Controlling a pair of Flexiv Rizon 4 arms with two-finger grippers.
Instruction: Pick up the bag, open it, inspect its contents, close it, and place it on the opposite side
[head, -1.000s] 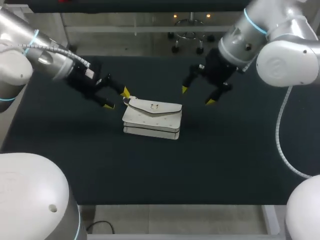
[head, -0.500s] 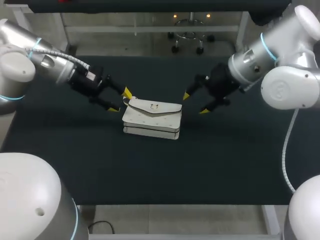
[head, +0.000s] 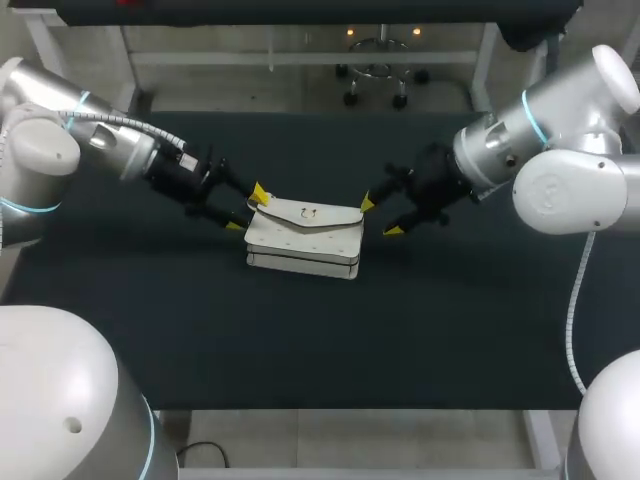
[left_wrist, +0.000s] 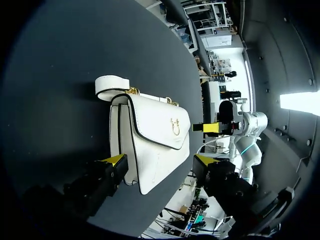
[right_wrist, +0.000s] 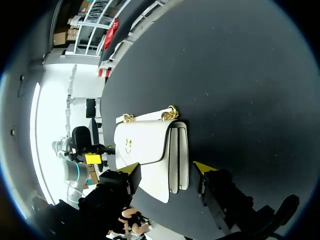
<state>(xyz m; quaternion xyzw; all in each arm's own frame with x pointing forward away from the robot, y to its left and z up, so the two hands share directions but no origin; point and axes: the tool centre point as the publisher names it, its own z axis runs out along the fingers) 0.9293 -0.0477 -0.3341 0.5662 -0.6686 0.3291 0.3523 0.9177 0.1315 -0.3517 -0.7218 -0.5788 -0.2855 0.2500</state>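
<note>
Centrally on the dark surface (head: 200, 330) a white bag (head: 305, 240) is laid flat, flap closed. The left arm (head: 110, 145) is seen entering from the left side and the right arm (head: 520, 140) from the right, both angled down toward the bag. The left end effector (head: 247, 209) is held at the bag's left end with fingers spread; in the left wrist view the bag's near end is seen between them, contact cannot be told. The right end effector (head: 380, 217) is held at the bag's right end, fingers also spread, with that end lying between them in the right wrist view; contact cannot be told. A white strap (left_wrist: 112, 83) is folded at the bag's far edge. A gold chain (right_wrist: 170, 114) is attached along the same edge. A small gold clasp (head: 308, 212) is fixed on the flap.
</note>
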